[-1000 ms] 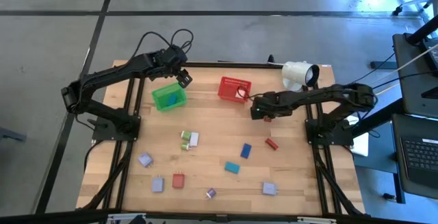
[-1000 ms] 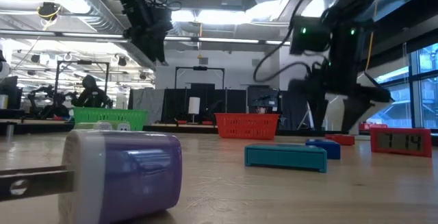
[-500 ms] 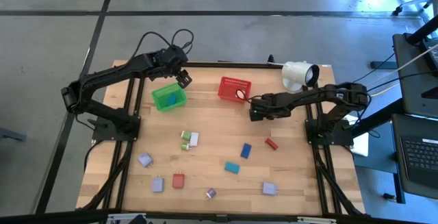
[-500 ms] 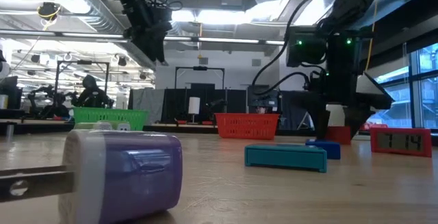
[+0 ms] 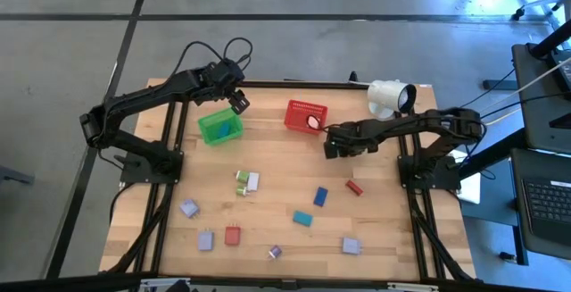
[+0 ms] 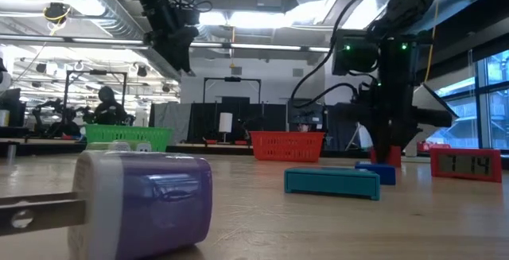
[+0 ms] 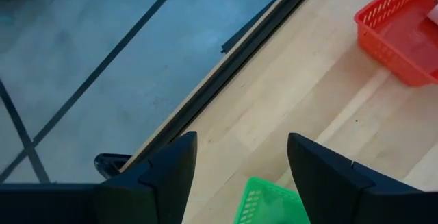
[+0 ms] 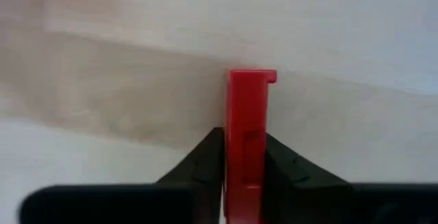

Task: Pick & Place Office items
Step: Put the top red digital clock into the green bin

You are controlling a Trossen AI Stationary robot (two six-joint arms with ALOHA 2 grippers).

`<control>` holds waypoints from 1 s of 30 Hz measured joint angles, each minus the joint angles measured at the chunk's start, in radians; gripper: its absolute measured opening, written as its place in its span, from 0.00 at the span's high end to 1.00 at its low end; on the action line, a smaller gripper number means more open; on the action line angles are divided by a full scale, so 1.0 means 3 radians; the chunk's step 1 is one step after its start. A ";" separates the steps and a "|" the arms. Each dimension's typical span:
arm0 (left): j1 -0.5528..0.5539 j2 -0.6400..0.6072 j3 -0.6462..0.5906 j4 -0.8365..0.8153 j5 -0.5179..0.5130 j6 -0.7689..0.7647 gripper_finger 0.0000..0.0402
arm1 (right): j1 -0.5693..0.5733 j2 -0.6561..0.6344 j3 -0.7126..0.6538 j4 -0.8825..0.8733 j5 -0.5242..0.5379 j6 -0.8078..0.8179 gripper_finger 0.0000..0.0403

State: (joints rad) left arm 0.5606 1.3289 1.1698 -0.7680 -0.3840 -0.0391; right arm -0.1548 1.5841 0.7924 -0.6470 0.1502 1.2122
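Closing since a second ago, the right pincer now grips a thin red plastic block just beside the red mesh basket, so one item is ready to lift. Ten small blocky items lie scattered nearer the surface's front edge. Farther back, the left pincer hangs open above the one green mesh basket.

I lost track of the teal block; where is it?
In the high view the teal block lies right of the table's centre, just below the blue block and above-left of the lavender block.
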 joint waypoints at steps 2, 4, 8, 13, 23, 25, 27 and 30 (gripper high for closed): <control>-0.0001 0.0000 0.0000 0.0000 0.0001 -0.0001 0.44 | 0.0005 -0.0074 0.0084 0.0028 -0.0002 -0.0070 0.87; -0.0001 0.0000 0.0000 0.0000 0.0002 0.0000 0.44 | 0.0003 -0.0132 0.0173 0.0010 0.0037 -0.0167 0.87; -0.0001 0.0000 0.0000 0.0000 0.0073 -0.0030 0.44 | 0.0000 -0.0243 0.0441 0.0015 0.0168 -0.0405 0.83; -0.0007 0.0000 0.0000 0.0069 0.0559 -0.0113 0.44 | 0.0002 -0.0264 0.0898 0.0106 0.0449 -0.1104 0.83; -0.0238 -0.0012 0.0000 0.0825 0.1436 0.0410 0.44 | -0.0126 -0.0266 0.1414 0.1371 0.0255 -0.2565 0.83; -0.0296 -0.0038 0.0000 0.0988 0.1614 0.0525 0.44 | -0.0130 -0.0266 0.1464 0.1485 0.0145 -0.2785 0.82; -0.0348 -0.0065 0.0000 0.1121 0.1792 0.0646 0.44 | -0.0135 -0.0266 0.1488 0.1637 0.0046 -0.2920 0.82; -0.0431 -0.0071 0.0000 0.1383 0.1846 0.0693 0.44 | -0.0152 -0.0266 0.1499 0.1896 -0.0138 -0.3033 0.85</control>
State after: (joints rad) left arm 0.4312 1.3075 1.1698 -0.3530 0.1698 0.1688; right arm -0.2003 1.5043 1.2421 -0.0782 0.1090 0.3024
